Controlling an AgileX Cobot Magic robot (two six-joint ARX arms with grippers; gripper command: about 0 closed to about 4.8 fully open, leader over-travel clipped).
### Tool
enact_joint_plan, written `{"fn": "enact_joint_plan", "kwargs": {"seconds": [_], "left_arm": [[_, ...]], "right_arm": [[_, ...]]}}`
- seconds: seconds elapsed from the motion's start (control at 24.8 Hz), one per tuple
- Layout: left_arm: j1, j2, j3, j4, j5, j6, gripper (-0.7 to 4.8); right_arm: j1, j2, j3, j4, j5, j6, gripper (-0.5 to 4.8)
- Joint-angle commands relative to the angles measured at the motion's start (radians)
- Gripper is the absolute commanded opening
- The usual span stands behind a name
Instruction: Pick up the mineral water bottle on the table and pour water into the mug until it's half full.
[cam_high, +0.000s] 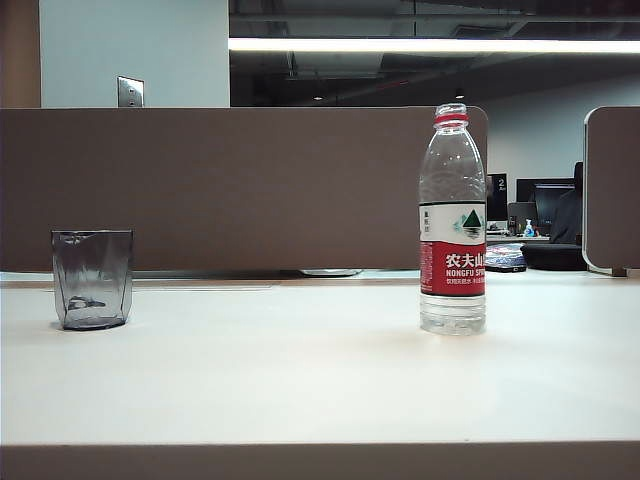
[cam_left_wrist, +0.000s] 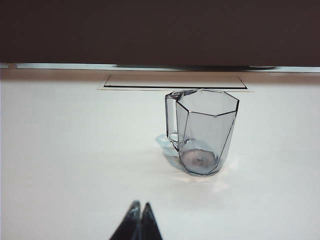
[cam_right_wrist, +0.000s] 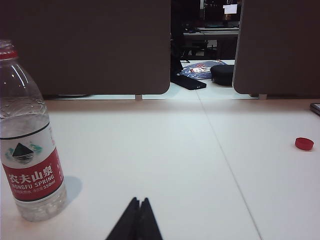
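One mineral water bottle (cam_high: 452, 220), one mug (cam_high: 92, 278), one loose red cap (cam_right_wrist: 304, 143), two end effectors of mine. The bottle stood upright on the tabletop (cam_high: 300, 370), toward the right in the exterior view, long axis vertical, open mouth pointing straight up with only the red neck ring on it, label facing the exterior camera. Water level was hard to read through the clear plastic. The mug stood upright too, well apart from the bottle on the left side of the tabletop, opening up, looked empty; in the left wrist view it showed a small handle on the side turned away from the bottle's side, faceted walls, thick base. The cap lay flat on the tabletop, well apart from the bottle, on the far side of a seam line in the right wrist view. My left end effector (cam_left_wrist: 138, 212) hung low over the tabletop near the mug, not touching it, fingertips pressed together, clenched on nothing. My right end effector (cam_right_wrist: 138, 210) hung above the tabletop beside the bottle, not touching it, fingertips also together, clenched on nothing. Neither end effector showed in the exterior view. Brown partition panels (cam_high: 220, 185) backed the tabletop.
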Motion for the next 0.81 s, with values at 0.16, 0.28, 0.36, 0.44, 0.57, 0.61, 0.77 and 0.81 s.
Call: {"fn": "enact_joint_plan", "kwargs": {"seconds": [0.16,0.28,0.36,0.44,0.57,0.61,0.77,0.81], "left_arm": [[0.0,0.0,0.003,0.013,0.004,0.0,-0.05],[-0.003,0.001,0.003,0.013,0.004,0.0,-0.05],[-0.046,0.028,0.003,0.014,-0.003,0.0,-0.05],[-0.129,0.071,0.003,0.013,-0.003,0.0,-0.05],[-0.299,0.134,0.003,0.013,-0.003,0.0,-0.05],[-0.377,0.153,0.003,0.013,0.0,0.0,-0.05],[-0.57,0.167,0.003,0.014,0.005,0.0,-0.05],[-0.581,0.167,0.003,0.013,0.005,0.0,-0.05]], "right_arm": [[-0.001,-0.002,-0.005,0.017,0.0,-0.002,-0.05],[-0.001,-0.002,-0.005,0.018,-0.001,0.018,-0.05],[-0.001,-0.002,-0.005,0.027,-0.002,0.127,-0.05],[-0.001,-0.002,-0.004,0.049,-0.021,0.287,-0.05],[0.0,-0.002,-0.004,0.061,-0.145,0.481,-0.05],[0.0,-0.002,-0.004,0.056,-0.238,0.538,-0.06],[0.029,0.01,-0.003,0.035,-0.472,0.69,-0.05],[0.043,0.011,-0.002,0.036,-0.48,0.69,-0.05]]}}
